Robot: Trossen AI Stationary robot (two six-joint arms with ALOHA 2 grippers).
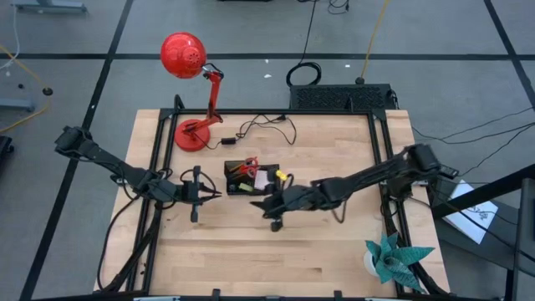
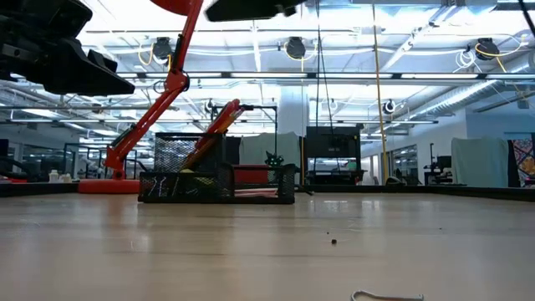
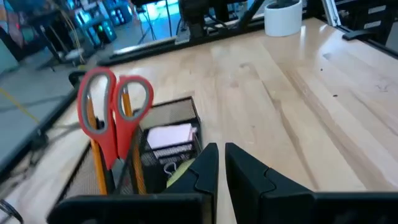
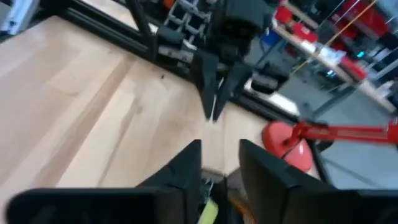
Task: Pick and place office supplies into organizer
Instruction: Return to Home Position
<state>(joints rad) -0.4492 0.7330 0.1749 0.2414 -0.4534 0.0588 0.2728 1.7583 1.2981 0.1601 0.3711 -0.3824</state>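
Organizer (image 2: 180, 159) sits mid-table (image 1: 334, 251), just in front of red lamp (image 1: 184, 54). Red scissors (image 3: 111, 146) and orange pencils (image 3: 99, 174) stand upright in tall end. Sticky pad (image 3: 170, 135) and yellow-green piece (image 3: 179, 172) lie in low section. Left gripper (image 3: 221, 152) hangs just left of organizer, fingers basically together with only a sliver of gap, gripping nothing. Right gripper (image 4: 221, 149) hangs just beside organizer's near right corner, fingers partway apart, empty too.
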